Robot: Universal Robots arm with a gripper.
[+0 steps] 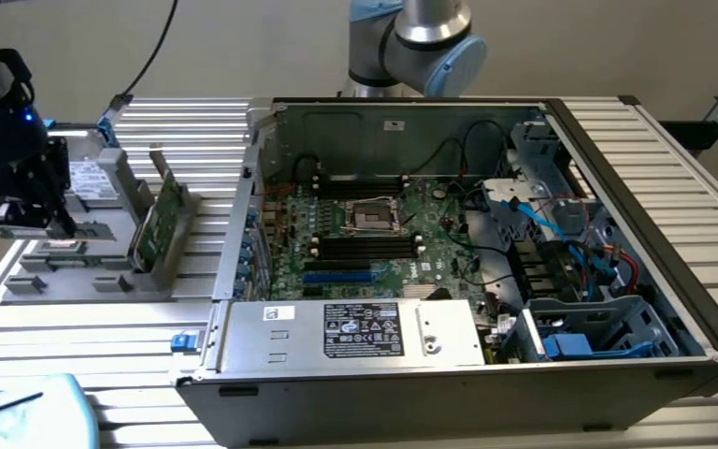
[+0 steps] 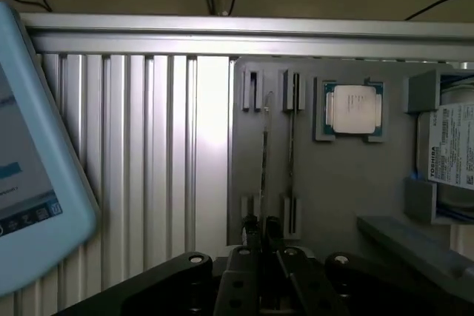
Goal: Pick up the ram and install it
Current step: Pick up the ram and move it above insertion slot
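Observation:
The ram (image 2: 264, 153) is a thin stick seen edge-on, running away from the fingertips over the grey holder tray (image 2: 341, 183). My gripper (image 2: 261, 231) is shut on its middle. It hangs a little above the tray (image 1: 48, 281) at the exterior view's left, well clear of the open computer case (image 1: 658, 234). From outside, my gripper (image 1: 45, 224) is a black block at the end of the arm. The motherboard (image 1: 434, 224) lies in the case, with black memory slots (image 1: 359, 246) on either side of the processor socket (image 1: 369, 215).
A wider green circuit card (image 1: 160, 224) stands upright in the tray between my gripper and the case wall. A processor chip (image 2: 353, 109) and a labelled hard drive (image 2: 452, 153) also sit on the tray. A blue-edged tablet (image 2: 29, 183) lies on the slatted table. A power supply (image 1: 359, 332) fills the case front.

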